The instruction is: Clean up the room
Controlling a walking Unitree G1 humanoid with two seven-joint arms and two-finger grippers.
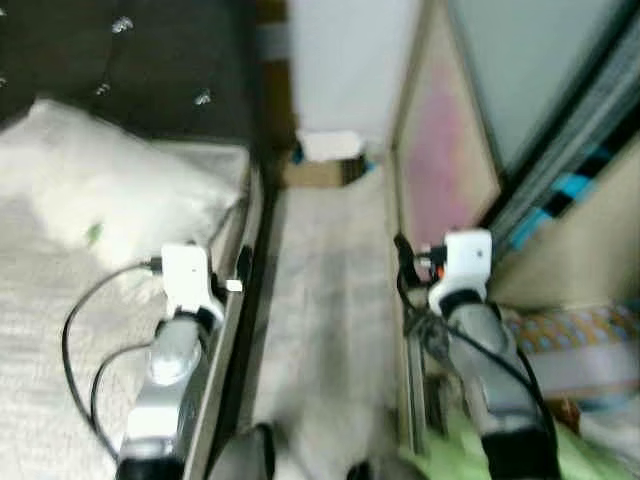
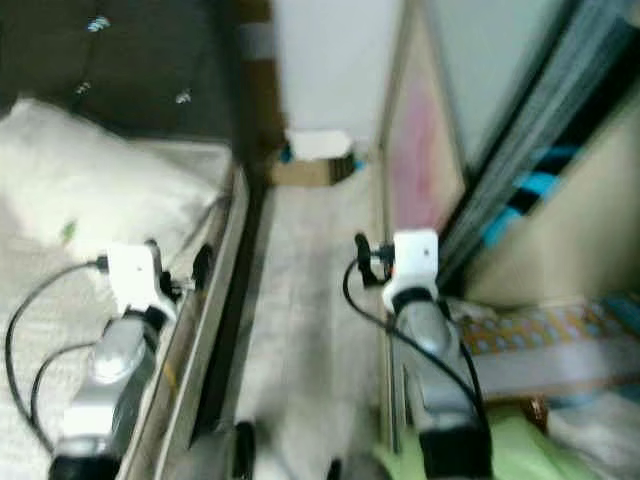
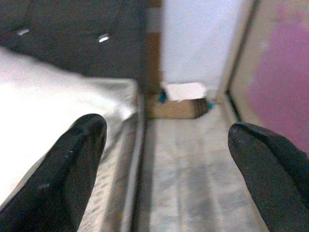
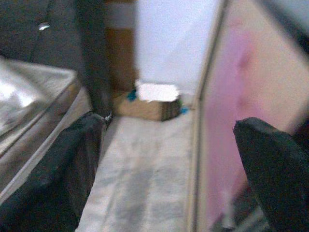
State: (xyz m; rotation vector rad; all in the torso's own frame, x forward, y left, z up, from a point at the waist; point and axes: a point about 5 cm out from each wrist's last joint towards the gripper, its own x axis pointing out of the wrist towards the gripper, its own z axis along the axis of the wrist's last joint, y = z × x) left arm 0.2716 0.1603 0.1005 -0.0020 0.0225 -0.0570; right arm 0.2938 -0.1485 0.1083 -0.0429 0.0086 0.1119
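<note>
The whole picture is blurred. I stand in a narrow aisle (image 1: 320,330) between a bed (image 1: 60,300) and a wardrobe. My left gripper (image 3: 166,129) is held out over the bed's edge, open with nothing between its fingers. My right gripper (image 4: 168,126) is held out beside the wardrobe's sliding door (image 1: 440,160), also open and holding nothing. At the far end of the aisle a brown cardboard box (image 1: 322,172) lies on the floor with a white item (image 1: 328,146) on top. A small green scrap (image 1: 93,233) lies on the bedding.
A white pillow (image 1: 110,180) rests against the dark tufted headboard (image 1: 150,60). A white wall panel (image 1: 350,60) closes the aisle's end. Patterned fabric (image 1: 580,330) and something bright green (image 1: 450,462) lie low on the right, by the wardrobe.
</note>
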